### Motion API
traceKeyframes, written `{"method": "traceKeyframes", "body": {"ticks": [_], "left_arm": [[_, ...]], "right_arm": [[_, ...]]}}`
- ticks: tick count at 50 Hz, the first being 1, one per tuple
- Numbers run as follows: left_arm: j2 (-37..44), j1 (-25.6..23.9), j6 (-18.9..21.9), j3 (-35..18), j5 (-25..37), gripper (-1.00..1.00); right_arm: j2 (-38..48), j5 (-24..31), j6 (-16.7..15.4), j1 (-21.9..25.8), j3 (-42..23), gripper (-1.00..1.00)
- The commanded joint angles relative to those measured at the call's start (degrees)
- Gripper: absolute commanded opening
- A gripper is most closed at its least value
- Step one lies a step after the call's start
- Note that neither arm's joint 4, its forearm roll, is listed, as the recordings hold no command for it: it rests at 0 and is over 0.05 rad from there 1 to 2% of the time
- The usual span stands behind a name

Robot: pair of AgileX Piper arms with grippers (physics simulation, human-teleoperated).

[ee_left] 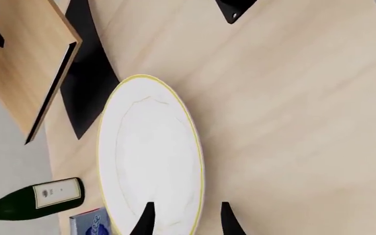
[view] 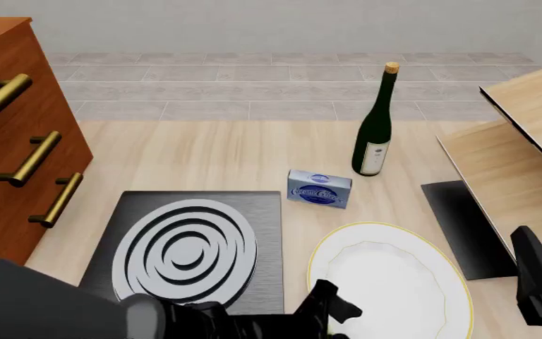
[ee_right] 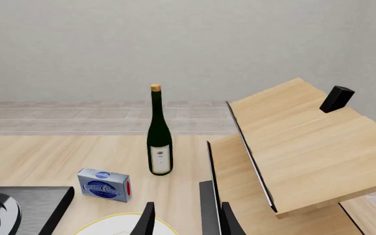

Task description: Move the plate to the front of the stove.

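The plate [view: 389, 281] is white with a thin gold rim and lies flat on the table, right of the stove [view: 188, 248], a black slab with silver rings. My left gripper [view: 335, 309] is at the plate's near-left edge. In the left wrist view it [ee_left: 188, 221] is open and straddles the rim of the plate [ee_left: 150, 156]: one finger over the plate, the other over bare table. My right gripper [view: 539, 282] hangs right of the plate. The right wrist view shows it [ee_right: 188, 220] open and holding nothing, with the plate's rim [ee_right: 119, 224] low in the picture.
A green wine bottle [view: 377, 123] and a small blue box [view: 319, 188] stand behind the plate. A plain black panel [view: 467, 227] lies to its right, under tilted wooden boards [view: 516, 155]. A drawer cabinet [view: 17, 141] stands left of the stove.
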Motion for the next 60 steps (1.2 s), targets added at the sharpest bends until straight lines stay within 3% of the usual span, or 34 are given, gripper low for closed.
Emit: {"method": "traceKeyframes", "body": {"ticks": [1, 19, 32, 33, 44, 60], "left_arm": [[0.59, 1.97, 1.88, -0.51, -0.09, 1.00], [3.29, 4.09, 4.39, -1.35, -1.65, 1.00], [3.97, 3.47, 3.90, -1.50, -1.95, 1.00], [3.61, 3.24, 3.73, -1.36, -1.88, -1.00], [0.21, 0.88, 2.52, 0.97, -0.55, -1.00], [-11.43, -1.92, 2.41, 5.03, 3.29, -1.00]], "right_arm": [[0.00, 0.02, 0.00, -0.02, 0.00, 1.00], [0.00, 0.01, 0.00, 0.01, 0.00, 1.00], [0.00, -0.01, 0.01, 0.00, 0.00, 1.00], [0.00, 0.00, -0.01, 0.00, 0.00, 1.00], [0.00, 0.00, 0.01, 0.00, 0.00, 1.00], [0.00, 0.00, -0.02, 0.01, 0.00, 1.00]]}}
